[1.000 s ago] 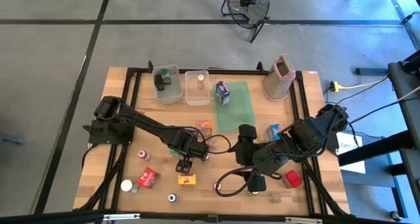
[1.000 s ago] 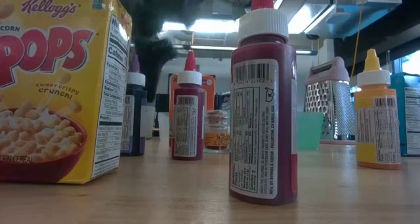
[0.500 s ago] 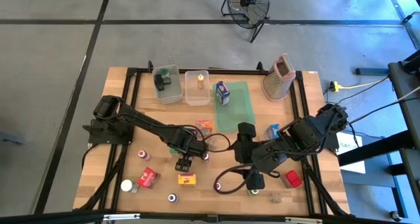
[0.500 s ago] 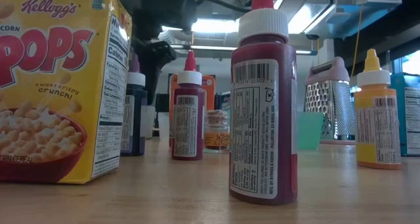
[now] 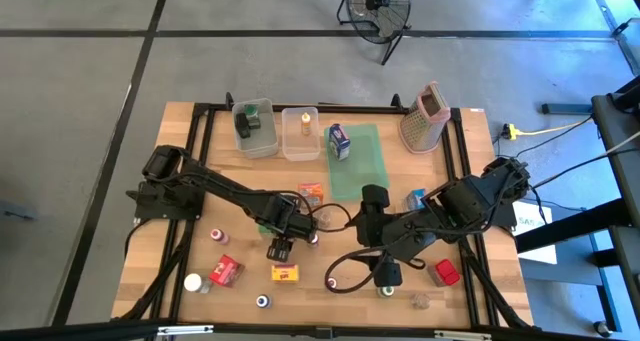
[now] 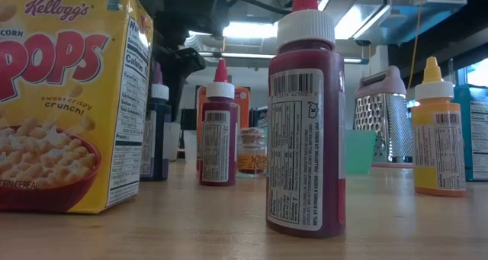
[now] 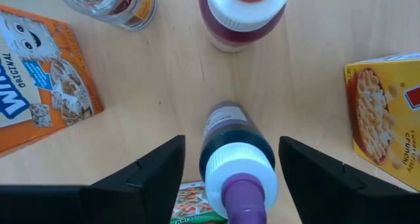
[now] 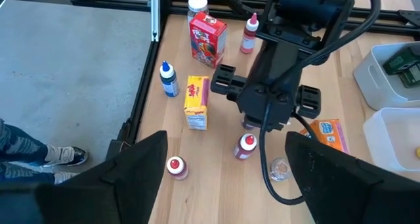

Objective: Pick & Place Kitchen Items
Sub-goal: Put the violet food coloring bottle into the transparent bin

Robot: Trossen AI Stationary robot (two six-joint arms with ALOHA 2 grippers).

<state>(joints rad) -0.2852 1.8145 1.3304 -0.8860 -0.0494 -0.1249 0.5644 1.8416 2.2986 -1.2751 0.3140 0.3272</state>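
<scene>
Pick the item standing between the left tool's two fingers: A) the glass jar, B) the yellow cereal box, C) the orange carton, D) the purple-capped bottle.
D: in the left wrist view the purple-capped bottle stands upright between the left tool's spread fingers, not yet touched by them; the yellow cereal box sits off to one side.

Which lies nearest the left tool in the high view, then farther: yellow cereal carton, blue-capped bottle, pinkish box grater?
1. Yellow cereal carton, just below the left tool.
2. Blue-capped bottle, near the table's front edge.
3. Pinkish box grater, far back right corner.
</scene>
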